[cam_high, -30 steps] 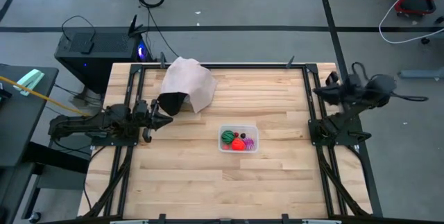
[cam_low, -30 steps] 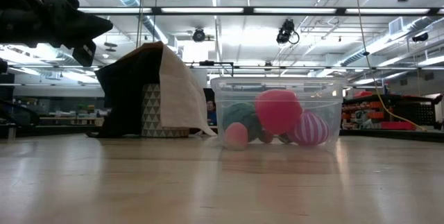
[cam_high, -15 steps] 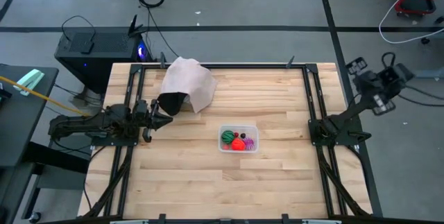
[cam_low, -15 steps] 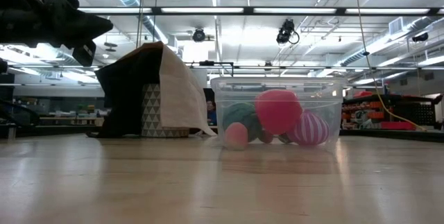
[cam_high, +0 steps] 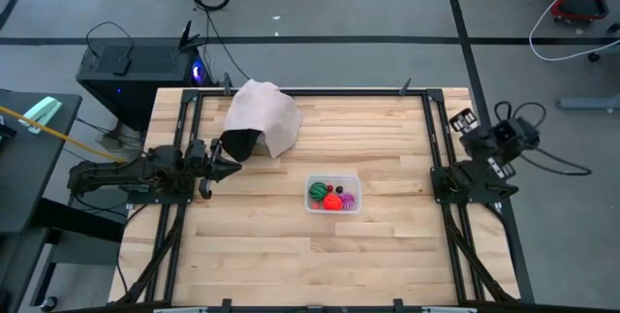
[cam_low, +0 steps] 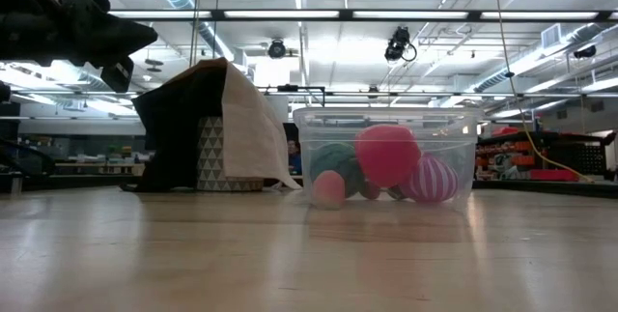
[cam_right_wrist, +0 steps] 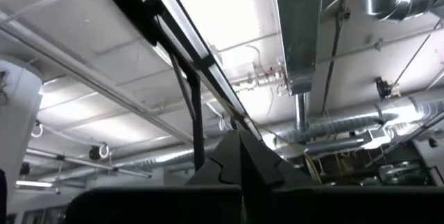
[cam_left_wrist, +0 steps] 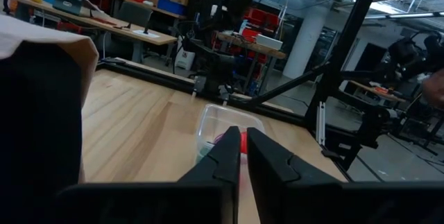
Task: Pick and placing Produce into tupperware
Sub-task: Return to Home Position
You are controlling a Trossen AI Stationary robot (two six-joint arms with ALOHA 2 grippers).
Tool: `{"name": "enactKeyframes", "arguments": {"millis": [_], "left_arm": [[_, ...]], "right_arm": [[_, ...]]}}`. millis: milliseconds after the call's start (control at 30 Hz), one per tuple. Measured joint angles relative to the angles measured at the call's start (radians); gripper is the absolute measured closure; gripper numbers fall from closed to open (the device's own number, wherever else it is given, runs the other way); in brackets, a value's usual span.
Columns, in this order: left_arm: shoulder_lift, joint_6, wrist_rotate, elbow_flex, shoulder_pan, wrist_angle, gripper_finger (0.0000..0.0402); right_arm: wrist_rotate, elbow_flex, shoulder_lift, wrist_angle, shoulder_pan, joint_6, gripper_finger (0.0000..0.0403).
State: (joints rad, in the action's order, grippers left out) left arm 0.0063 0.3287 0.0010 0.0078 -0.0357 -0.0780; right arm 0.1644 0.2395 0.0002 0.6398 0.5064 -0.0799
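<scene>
The clear tupperware tub [cam_high: 333, 195] stands on the table a little right of its middle. It holds the toy produce: a green piece [cam_high: 318, 193], a red one [cam_high: 332, 201], a small dark red one [cam_high: 340, 191] and a spiky magenta one [cam_high: 349, 200]. The tub also shows in the low view [cam_low: 386, 157] and in the left wrist view [cam_left_wrist: 220, 128]. My left gripper [cam_high: 231, 166] is shut and empty at the table's left, pointing toward the tub. My right gripper [cam_high: 463, 119] is shut and empty over the table's right edge, pointing up at the ceiling [cam_right_wrist: 239, 141].
A pale pinkish-white cloth [cam_high: 260, 119] with a black underside hangs over a patterned container at the far left, right beside my left gripper. Black frame rails [cam_high: 434, 148] run along the table's left and right sides. Bare wood lies in front of the tub.
My right arm has swung outward past the table's right edge and then come partly back toward it, with its gripper turning about as it went. My left arm, the tub and the produce have kept still.
</scene>
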Motion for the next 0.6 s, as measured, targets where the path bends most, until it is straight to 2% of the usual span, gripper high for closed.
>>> {"name": "enactKeyframes", "arguments": {"millis": [300, 467, 600], "left_arm": [[0.000, 0.000, 0.000, 0.000, 0.000, 0.000, 0.0378], [0.000, 0.000, 0.000, 0.000, 0.000, 0.000, 0.0374], [0.000, 0.000, 0.000, 0.000, 0.000, 0.000, 0.0367]], "right_arm": [[0.007, -0.180, 0.000, 0.352, 0.000, -0.028, 0.0403], [-0.005, -0.211, 0.000, 0.508, 0.000, -0.121, 0.0403], [-0.027, -0.213, 0.000, 0.548, 0.000, -0.172, 0.0403]]}}
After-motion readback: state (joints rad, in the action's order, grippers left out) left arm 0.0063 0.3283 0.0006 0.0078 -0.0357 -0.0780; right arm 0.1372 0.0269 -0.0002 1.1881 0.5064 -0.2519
